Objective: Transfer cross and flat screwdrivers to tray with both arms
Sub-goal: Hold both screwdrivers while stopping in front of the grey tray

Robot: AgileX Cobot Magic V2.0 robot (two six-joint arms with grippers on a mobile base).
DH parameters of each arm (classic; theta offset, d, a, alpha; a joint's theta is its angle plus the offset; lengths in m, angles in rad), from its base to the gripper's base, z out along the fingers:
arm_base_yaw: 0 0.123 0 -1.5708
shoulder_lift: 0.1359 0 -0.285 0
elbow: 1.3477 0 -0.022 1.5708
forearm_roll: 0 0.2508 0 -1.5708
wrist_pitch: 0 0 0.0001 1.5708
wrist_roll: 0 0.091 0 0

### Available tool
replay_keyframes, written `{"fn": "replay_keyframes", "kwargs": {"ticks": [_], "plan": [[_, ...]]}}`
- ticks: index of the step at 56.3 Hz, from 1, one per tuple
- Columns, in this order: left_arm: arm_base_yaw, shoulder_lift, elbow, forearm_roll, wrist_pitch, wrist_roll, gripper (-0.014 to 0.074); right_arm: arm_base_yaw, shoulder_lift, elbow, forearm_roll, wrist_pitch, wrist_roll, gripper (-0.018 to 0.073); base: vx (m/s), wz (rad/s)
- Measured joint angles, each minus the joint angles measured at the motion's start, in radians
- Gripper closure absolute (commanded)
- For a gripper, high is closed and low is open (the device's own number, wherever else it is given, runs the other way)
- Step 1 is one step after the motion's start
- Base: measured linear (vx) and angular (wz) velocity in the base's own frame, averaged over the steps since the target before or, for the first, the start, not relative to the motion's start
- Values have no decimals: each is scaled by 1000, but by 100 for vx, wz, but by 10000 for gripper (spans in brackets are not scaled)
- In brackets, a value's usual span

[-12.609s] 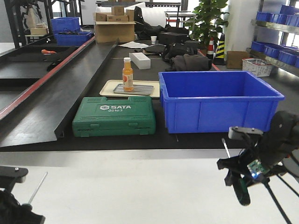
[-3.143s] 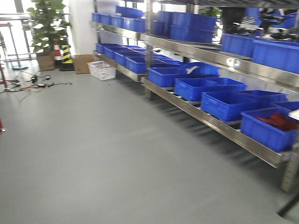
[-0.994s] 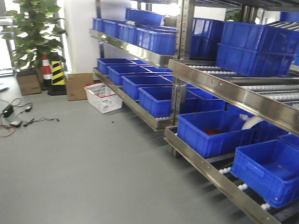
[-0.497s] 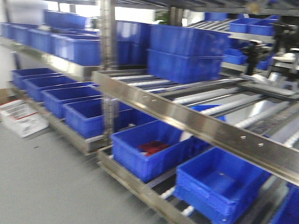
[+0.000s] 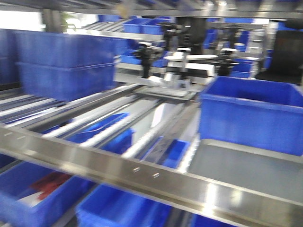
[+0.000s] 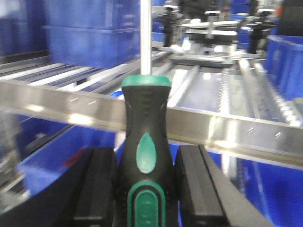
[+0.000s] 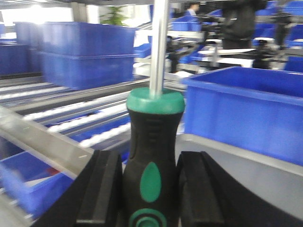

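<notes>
**At the roller shelving: both screwdrivers in hand, tray coming into view**

Against the shelving now, the front view has swung on from half a second ago. The long stainless steel front rail [image 5: 142, 172] then ran from 9 toward 4 o'clock. It now crosses the bottom of the frame, and a shallow grey metal tray [image 5: 246, 168] has appeared at 4 o'clock. The picture is blurred, so I judge the base is still turning and the carry is nearly done.

The left gripper [image 6: 147, 189] is clamped on the left screwdriver [image 6: 144, 142], a slim tool with a black handle, green patches and a bare metal shaft pointing to 12 o'clock. The right gripper [image 7: 149, 189] holds the matching right screwdriver [image 7: 154, 137] the same way. Both tips run out of frame, so cross and flat cannot be told apart.

Neither tool is in the tray yet. A deep blue plastic bin [image 5: 253, 111] stands just beyond the tray at 2 o'clock, so its near wall limits forward reach. The rail lies between the arms and the tray and must be cleared. White roller tracks [image 5: 118, 125] lie open at 10 o'clock, and the tray floor looks bare.
</notes>
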Motion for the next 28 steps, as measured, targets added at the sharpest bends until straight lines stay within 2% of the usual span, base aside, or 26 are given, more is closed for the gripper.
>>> {"fn": "replay_keyframes", "kwargs": {"ticks": [28], "plan": [[0,0,0,0,0,0,599,0,0,0,0,0,0,567,27,-53]]}}
